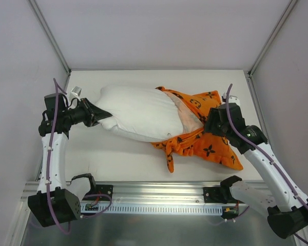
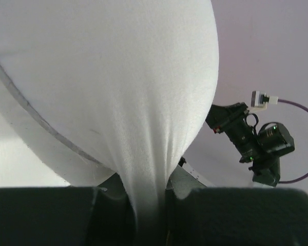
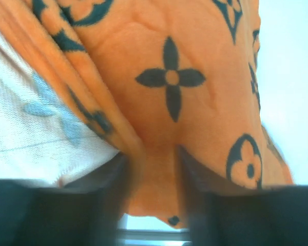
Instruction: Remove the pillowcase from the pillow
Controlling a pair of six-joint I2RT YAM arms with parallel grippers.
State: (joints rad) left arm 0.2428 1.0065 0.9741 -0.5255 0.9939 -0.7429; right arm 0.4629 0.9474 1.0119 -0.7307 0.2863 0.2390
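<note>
At the left of the overhead view, our left gripper (image 1: 96,115) is clamped on the left end of the pillow (image 1: 138,114). The left wrist view confirms it, with a pinch of white fabric drawn tight between the two fingers at bottom centre. The pillow lies across the middle of the table (image 1: 113,151), and most of its white body is bare. Only its right end sits inside the pillowcase (image 1: 208,143), which is bunched at centre right. The open mouth is gathered around the cushion and the loose orange tail spreads toward the lower right. Further right, our right gripper (image 1: 211,122) is opening on the pillowcase near that mouth. In the right wrist view, orange plush lies between the opening fingers at bottom centre, with white fabric showing at the left.

We judge this to be the pulling-apart step, and well along. The next move calls for closing the right gripper on the cover again, then drawing the two grips apart, the left anchoring the pillow and the right hauling the cover toward the right edge until the pillow's end slips free. Plush may slide out of the pinch, so we want a firm hold.
</note>
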